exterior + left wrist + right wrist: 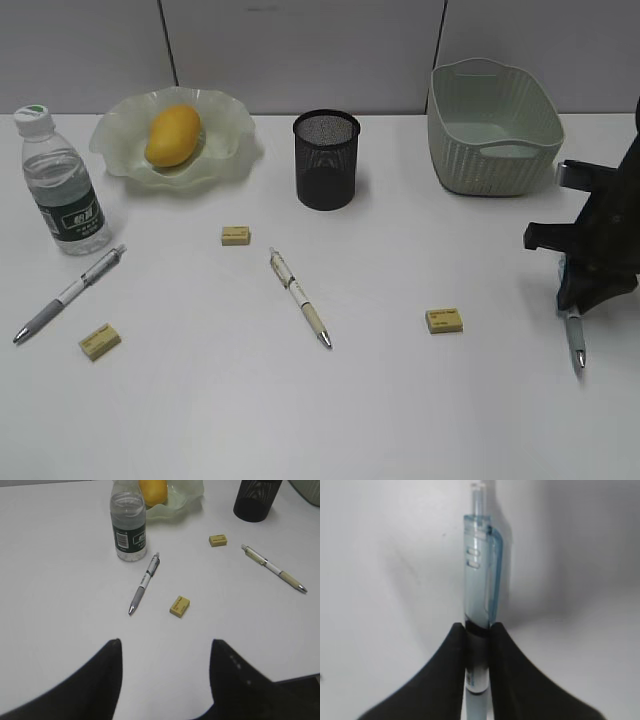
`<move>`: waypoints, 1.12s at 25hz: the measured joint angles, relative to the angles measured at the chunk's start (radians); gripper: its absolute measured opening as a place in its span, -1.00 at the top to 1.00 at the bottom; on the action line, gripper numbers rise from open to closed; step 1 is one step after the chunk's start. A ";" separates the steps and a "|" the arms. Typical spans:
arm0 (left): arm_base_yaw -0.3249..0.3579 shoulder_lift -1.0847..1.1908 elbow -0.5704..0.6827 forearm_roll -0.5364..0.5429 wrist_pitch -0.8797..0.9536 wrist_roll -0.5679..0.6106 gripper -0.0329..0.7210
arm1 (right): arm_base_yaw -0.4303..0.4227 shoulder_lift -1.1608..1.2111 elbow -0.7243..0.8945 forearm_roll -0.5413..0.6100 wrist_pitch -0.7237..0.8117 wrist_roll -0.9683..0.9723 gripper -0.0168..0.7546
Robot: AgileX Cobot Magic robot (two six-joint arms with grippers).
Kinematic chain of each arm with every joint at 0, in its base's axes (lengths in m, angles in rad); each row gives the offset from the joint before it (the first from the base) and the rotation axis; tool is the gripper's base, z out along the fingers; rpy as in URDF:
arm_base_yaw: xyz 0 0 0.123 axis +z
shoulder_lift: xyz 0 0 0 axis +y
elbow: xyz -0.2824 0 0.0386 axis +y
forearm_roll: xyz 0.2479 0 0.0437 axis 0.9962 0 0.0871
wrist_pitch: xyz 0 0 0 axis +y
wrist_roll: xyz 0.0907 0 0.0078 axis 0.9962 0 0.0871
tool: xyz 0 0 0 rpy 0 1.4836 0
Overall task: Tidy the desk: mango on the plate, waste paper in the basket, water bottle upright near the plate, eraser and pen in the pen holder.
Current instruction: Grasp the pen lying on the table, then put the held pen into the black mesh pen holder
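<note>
Right tool [477,645] clamping blue pen [479,580] near desk [400,420] edge, left tool [165,680] agape over bare tabletop

Left hand [165,680] open above desk [60,605]; grey pen [144,583], eraser [179,606] ahead.

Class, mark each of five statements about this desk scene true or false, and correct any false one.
1. The mango lies on the plate. True.
2. The water bottle lies on its side. False: it stands upright.
3. The right gripper pinches a blue pen. True.
4. Four erasers lie on the desk. False: three are visible.
5. The left gripper holds an eraser. False: its jaws are open and empty.
</note>
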 joint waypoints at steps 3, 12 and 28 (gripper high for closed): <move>0.000 0.000 0.000 0.000 0.000 0.000 -0.22 | 0.027 -0.052 0.000 0.030 0.036 -0.049 0.65; 0.000 0.000 0.000 0.000 0.000 0.000 -0.21 | 0.245 -0.255 0.000 0.042 -0.076 -0.075 0.65; 0.000 0.000 0.000 0.000 0.000 0.000 -0.15 | 0.379 -0.309 -0.165 0.051 -0.573 -0.080 0.65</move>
